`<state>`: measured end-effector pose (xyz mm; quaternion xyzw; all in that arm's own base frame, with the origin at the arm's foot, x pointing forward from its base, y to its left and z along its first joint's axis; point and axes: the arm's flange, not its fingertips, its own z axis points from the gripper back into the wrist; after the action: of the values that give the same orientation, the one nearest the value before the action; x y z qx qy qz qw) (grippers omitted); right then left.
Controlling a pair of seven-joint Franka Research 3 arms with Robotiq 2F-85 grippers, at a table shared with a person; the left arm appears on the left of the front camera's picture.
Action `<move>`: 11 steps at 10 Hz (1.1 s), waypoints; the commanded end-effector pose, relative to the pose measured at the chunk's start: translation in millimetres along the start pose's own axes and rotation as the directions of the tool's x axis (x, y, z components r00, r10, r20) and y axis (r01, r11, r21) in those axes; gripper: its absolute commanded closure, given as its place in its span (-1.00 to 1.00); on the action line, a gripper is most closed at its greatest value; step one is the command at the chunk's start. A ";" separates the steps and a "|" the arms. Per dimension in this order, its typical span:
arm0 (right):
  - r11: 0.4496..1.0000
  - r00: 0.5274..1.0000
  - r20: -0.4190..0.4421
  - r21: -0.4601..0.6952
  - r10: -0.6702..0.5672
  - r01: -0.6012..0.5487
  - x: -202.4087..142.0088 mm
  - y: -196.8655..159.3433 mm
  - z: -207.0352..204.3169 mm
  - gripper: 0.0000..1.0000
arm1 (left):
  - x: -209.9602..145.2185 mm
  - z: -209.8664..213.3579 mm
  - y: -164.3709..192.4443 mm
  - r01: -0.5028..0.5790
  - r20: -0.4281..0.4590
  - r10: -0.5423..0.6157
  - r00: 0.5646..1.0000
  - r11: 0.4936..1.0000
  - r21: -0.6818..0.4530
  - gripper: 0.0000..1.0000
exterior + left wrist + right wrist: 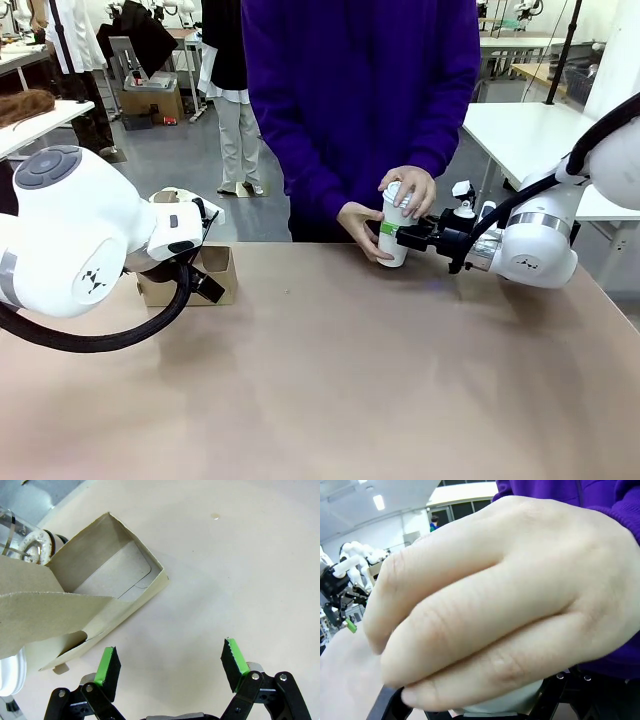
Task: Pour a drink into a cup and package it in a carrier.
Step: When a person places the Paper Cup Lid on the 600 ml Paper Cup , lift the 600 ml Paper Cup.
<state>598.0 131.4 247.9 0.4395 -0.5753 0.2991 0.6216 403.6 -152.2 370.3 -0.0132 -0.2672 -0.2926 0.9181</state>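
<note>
— where sits the cup (392, 254)?
— far side of table (320, 380): tapered white paper, clamped in right gripper (397, 232), person's hands (362, 226) wrapped over it. left gripper (170, 654) spread wide beside folded brown cardboard carrier (105, 575).

Cardboard and paper
Carrier (45, 610) is matt brown cardboard; cup (393, 250) smooth white paper; table (350, 380) smooth and matt.

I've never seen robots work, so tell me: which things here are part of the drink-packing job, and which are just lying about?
Part of the job: cup, gripped by the right pincer and a person's hands; carrier; glass jug beside it; open left pincer.
Just lying about: white table behind; speck on the tabletop.
</note>
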 end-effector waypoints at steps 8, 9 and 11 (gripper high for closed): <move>1.000 1.000 0.014 -0.002 0.005 -0.005 5.2 3.2 -2.5 -0.60 | -0.1 0.3 0.0 -0.001 0.001 0.001 1.000 1.000 -0.002 -1.00; 1.000 1.000 0.014 -0.002 0.005 -0.005 5.2 3.2 -2.5 -0.60 | -0.1 0.3 0.0 -0.001 0.001 0.001 1.000 1.000 -0.002 -1.00; 1.000 1.000 0.014 -0.002 0.005 -0.005 5.2 3.2 -2.5 -0.60 | -0.1 0.3 0.0 -0.001 0.001 0.001 1.000 1.000 -0.002 -1.00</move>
<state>597.9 132.1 248.1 0.4399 -0.5752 0.2995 0.6212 403.6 -152.2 370.3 -0.0132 -0.2672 -0.2926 0.9181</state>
